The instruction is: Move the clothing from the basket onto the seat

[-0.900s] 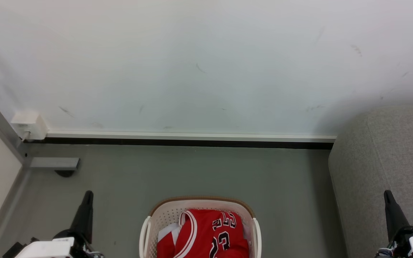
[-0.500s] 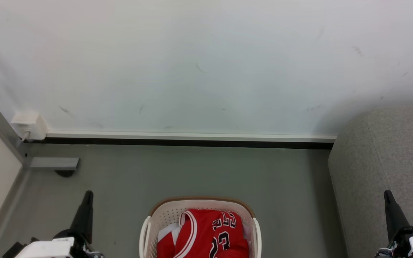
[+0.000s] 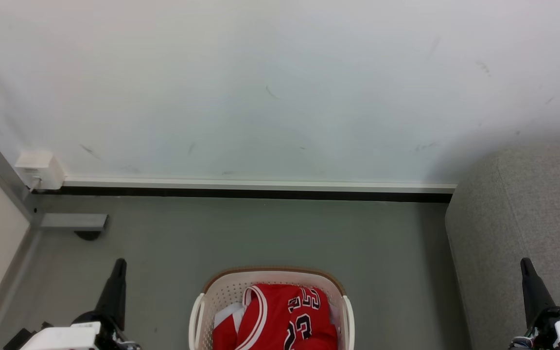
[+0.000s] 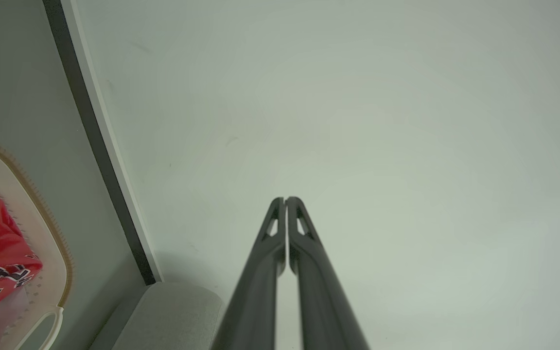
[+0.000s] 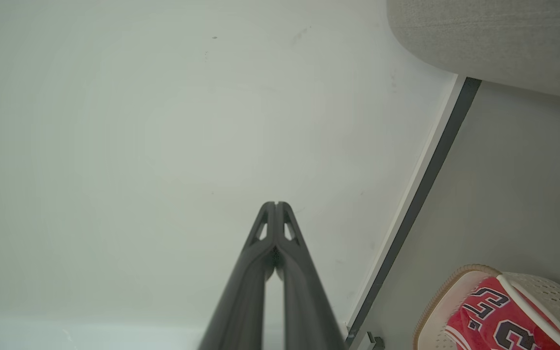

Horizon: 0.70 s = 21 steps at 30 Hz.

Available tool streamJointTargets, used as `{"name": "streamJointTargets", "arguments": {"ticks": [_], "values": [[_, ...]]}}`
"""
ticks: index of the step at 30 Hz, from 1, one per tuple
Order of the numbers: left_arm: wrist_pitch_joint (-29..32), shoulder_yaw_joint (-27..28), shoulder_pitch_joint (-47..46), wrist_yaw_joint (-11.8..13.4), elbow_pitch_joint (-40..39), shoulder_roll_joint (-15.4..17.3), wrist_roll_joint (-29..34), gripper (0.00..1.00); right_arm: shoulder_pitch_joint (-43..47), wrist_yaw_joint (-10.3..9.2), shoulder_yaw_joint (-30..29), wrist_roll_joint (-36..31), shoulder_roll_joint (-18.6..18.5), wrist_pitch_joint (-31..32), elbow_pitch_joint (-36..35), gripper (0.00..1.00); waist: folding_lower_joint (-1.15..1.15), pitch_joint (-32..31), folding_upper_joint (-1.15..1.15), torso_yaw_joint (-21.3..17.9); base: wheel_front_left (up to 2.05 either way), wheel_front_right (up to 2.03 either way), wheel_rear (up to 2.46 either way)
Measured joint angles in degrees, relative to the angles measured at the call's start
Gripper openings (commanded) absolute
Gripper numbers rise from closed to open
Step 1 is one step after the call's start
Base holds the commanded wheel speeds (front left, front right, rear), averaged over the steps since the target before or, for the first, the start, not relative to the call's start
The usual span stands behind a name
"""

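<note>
— Two grippers: what is each one doing?

— The left gripper (image 4: 285, 200) has its long dark fingers pressed together on nothing. The right gripper (image 5: 276, 204) is the same, tips meeting and empty. Both sit low, one at each side, pointing toward the white wall (image 3: 280, 87).

— Which step is this, then?

— The very first, I judge, since nothing is lifted yet. The red clothing (image 3: 270, 321) lies bunched inside the basket (image 3: 272, 270). The basket stands on the grey-green floor (image 3: 260, 233) between the two arms, touched by neither.

— And the next move?

— One arm has to part its fingers, swing inward and down past the brown rim, and pinch a fold of cloth. The right arm looks handier to me, because the grey seat (image 3: 528, 204) lies on that side. The head view cuts off the basket's near half, so bending forward first may help.

— Count it all for me.

— One basket, one seat, and one jersey numbered 23 lying on top. I cannot tell whether more red garments lie beneath it. One white piece (image 3: 224, 313) shows at the jersey's left. One white wall box (image 3: 39, 170) sits at the far left, by the skirting.
</note>
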Motion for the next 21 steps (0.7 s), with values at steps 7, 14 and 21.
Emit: {"name": "streamJointTargets", "arguments": {"ticks": [7, 14, 21], "values": [[0.00, 0.00, 0.00, 0.01, 0.00, 0.00, 0.00, 0.00, 0.00, 0.00, 0.00, 0.00, 0.00, 0.00, 0.00, 0.00, 0.00, 0.00, 0.00, 0.00, 0.00, 0.00, 0.00], [0.00, 0.00, 0.00, 0.00, 0.00, 0.00, 0.00, 0.00, 0.00, 0.00, 0.00, 0.00, 0.00, 0.00, 0.00, 0.00, 0.00, 0.00, 0.00, 0.00, 0.00, 0.00, 0.00], [0.00, 0.00, 0.00, 0.00, 0.00, 0.00, 0.00, 0.00, 0.00, 0.00, 0.00, 0.00, 0.00, 0.00, 0.00, 0.00, 0.00, 0.00, 0.00, 0.00, 0.00, 0.00, 0.00]]}}
